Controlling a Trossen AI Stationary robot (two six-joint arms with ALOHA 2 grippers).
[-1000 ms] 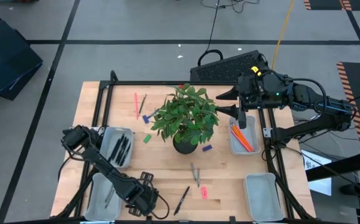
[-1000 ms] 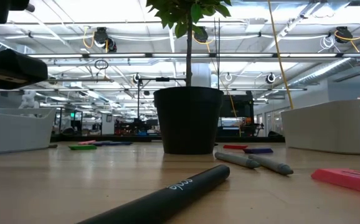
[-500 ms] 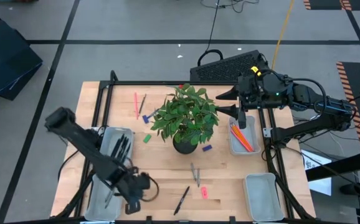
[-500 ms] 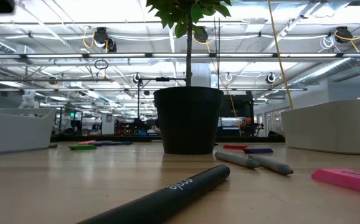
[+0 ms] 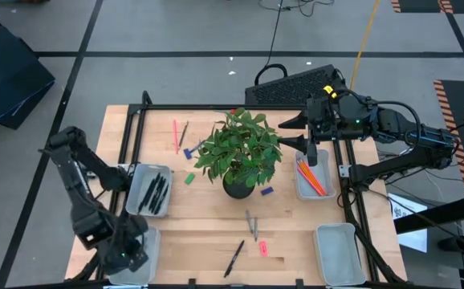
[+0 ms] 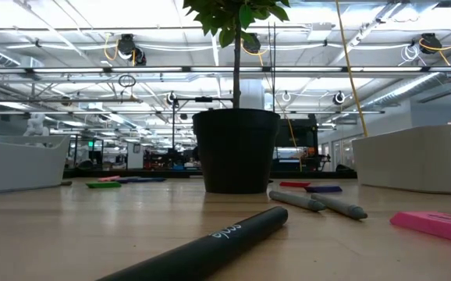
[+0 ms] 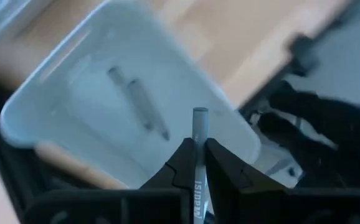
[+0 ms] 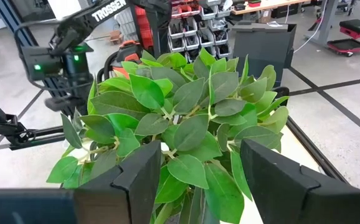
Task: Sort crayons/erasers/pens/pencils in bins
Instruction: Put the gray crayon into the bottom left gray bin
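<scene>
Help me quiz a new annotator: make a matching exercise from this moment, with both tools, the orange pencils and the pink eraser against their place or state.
Things:
1. left tool
2. right tool
3. orange pencils
4. pink eraser

Place or state:
A. lying on the bare table
B. shut on a grey stick
C. open, facing the plant
D. inside a bin

Pairs: 1-B, 2-C, 3-D, 4-A

A grey floor [image 5: 176,32] crossed by dark tape lines surrounds the wooden table [image 5: 208,213]. A yellow cable [image 5: 366,32] and a black cable [image 5: 274,36] run across it beyond the table's far edge. Overhead, ceiling lights [image 6: 210,23] glare along white beams [image 6: 171,70]; storage shelves [image 8: 198,28] stand farther back.
</scene>
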